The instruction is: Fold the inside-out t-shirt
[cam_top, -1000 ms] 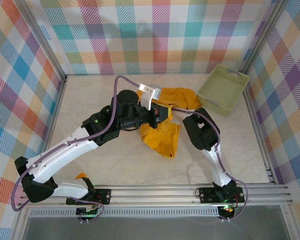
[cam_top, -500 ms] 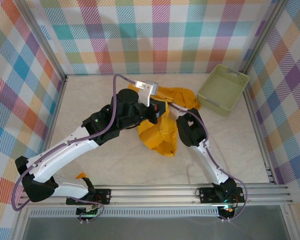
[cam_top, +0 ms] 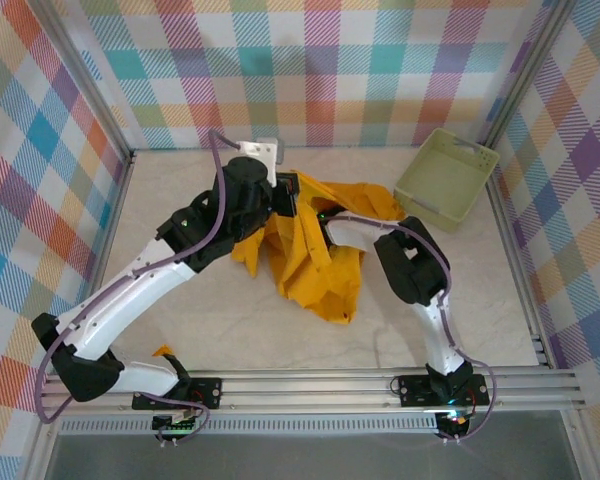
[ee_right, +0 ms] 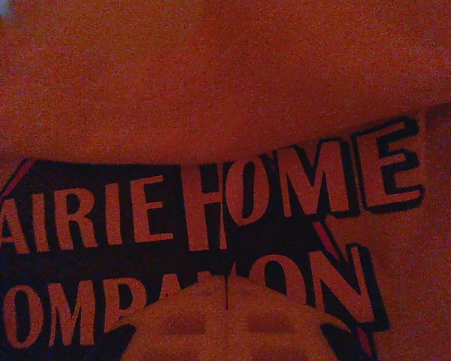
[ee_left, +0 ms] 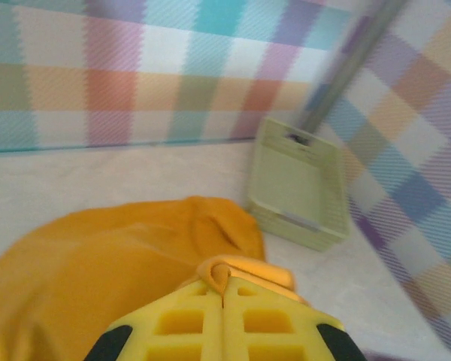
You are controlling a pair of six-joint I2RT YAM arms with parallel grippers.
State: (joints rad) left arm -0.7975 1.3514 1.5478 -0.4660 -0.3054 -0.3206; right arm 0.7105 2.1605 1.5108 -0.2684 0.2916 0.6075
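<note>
The crumpled mustard-orange cotton t-shirt (cam_top: 315, 268) is seen at the centre of the top view, left of the pale green plastic basket (cam_top: 446, 176). A fold of it is pinched in the left gripper (ee_left: 224, 289). The right gripper (ee_right: 225, 292) is closed with its fingers together, in front of printed lettering (ee_right: 210, 218).

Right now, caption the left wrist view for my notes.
Left tool shut on an orange t-shirt fold, green basket beyond.

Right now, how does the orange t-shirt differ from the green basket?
The t-shirt is mustard-orange, the basket pale green. The t-shirt lies crumpled and soft; the basket holds a rigid boxy shape. The left tool pinches a fold of the t-shirt, while the basket stands untouched. Only the basket rests wholly on the table.
</note>
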